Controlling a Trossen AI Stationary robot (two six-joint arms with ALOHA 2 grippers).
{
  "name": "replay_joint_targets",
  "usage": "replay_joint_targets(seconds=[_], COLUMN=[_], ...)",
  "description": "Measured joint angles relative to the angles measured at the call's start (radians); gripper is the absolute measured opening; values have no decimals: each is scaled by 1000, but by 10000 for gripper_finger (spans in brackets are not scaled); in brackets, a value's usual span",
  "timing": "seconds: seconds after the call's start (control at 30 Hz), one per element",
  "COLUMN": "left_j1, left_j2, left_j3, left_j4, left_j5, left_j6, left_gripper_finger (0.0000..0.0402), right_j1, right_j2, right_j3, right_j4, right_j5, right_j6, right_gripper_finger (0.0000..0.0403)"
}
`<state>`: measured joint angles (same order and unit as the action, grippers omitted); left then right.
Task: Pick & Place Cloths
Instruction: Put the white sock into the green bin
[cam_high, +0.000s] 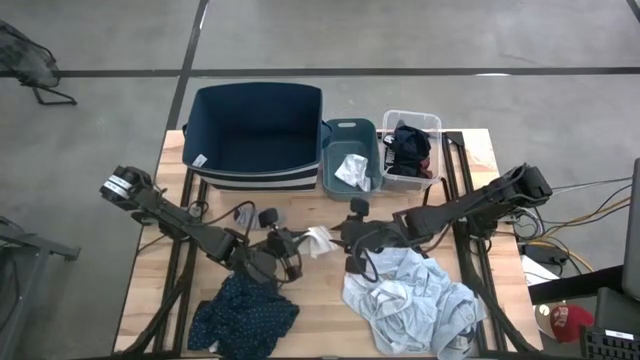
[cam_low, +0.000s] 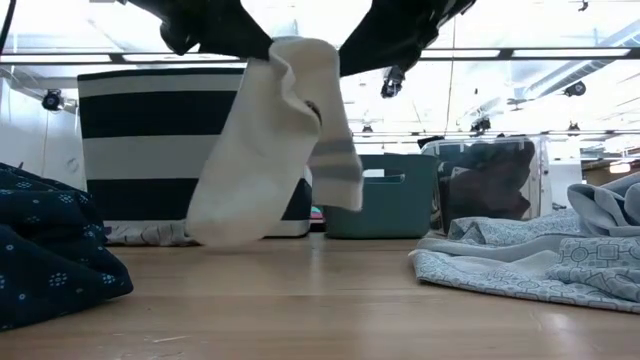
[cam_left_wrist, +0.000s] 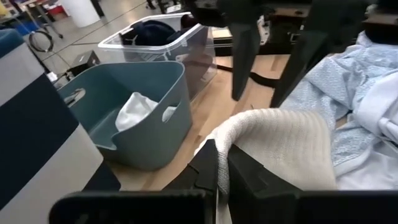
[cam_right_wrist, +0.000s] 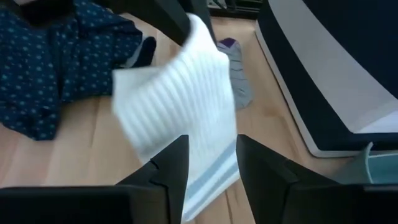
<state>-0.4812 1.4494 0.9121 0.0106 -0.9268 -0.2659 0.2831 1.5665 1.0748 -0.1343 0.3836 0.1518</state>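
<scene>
**Cloths partly sorted — a white sock in mid-air, two piles still on the table**

Cloths (cam_high: 415, 300) are only partly put away. A white piece (cam_high: 352, 170) already lies in the teal bin (cam_high: 333, 135), and dark pieces (cam_high: 409, 147) fill the clear bin (cam_high: 432, 122). The big navy bin (cam_high: 205, 115) looks nearly bare inside, apart from a small pale scrap near its corner that I cannot identify.

The step in hand concerns a white ribbed sock (cam_low: 270, 140), lifted off the table (cam_high: 320, 310) and hanging between the two arms near the table's middle. The left gripper (cam_left_wrist: 222, 165) is pinched tight on one edge of it — the left wrist view shows the fabric clamped between the fingers. The right gripper (cam_right_wrist: 208, 165) stands at the sock's other end with its fingers partly apart on either side of the cloth; whether it has a hold yet I cannot tell. This looks like a handover or a two-handed carry, probably toward the teal bin where the other white piece sits.

Still left on the table: the light blue shirts heaped below the right arm, the dark teal dotted piece (cam_high: 245, 315) below the left arm, and a small grey sock (cam_right_wrist: 239, 78) lying beside the navy bin. By my reckoning the task is somewhere near its midpoint, with the bulkiest garments yet to go.
</scene>
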Motion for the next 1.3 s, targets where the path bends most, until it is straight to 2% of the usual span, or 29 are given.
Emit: replay_joint_targets(seconds=[0.33,0.5,0.63,0.83,1.0,1.13,1.3], left_j1=[2,3,3,3,0,-2,-12], left_j2=[1,1,1,1,1,2,2], left_j3=[-1,-1,-2,-2,-2,-2,-2], left_j4=[-37,-38,-37,-27,-19,8,77], left_j5=[-19,-63,-69,-69,-59,-48,16], left_j6=[-52,-52,-52,-50,-51,-42,-4], left_gripper_finger=[15,16,16,16,16,16,16], right_j1=[37,49,46,44,44,43,44], right_j2=[4,52,85,93,93,97,99], right_j3=[0,0,0,8,10,9,8], right_j4=[117,203,246,255,242,242,241], right_j5=[-3,-3,9,24,143,142,140], right_j6=[2,-3,-11,-13,-16,1,-13], right_gripper_finger=[96,101,138,223,282,311,326])
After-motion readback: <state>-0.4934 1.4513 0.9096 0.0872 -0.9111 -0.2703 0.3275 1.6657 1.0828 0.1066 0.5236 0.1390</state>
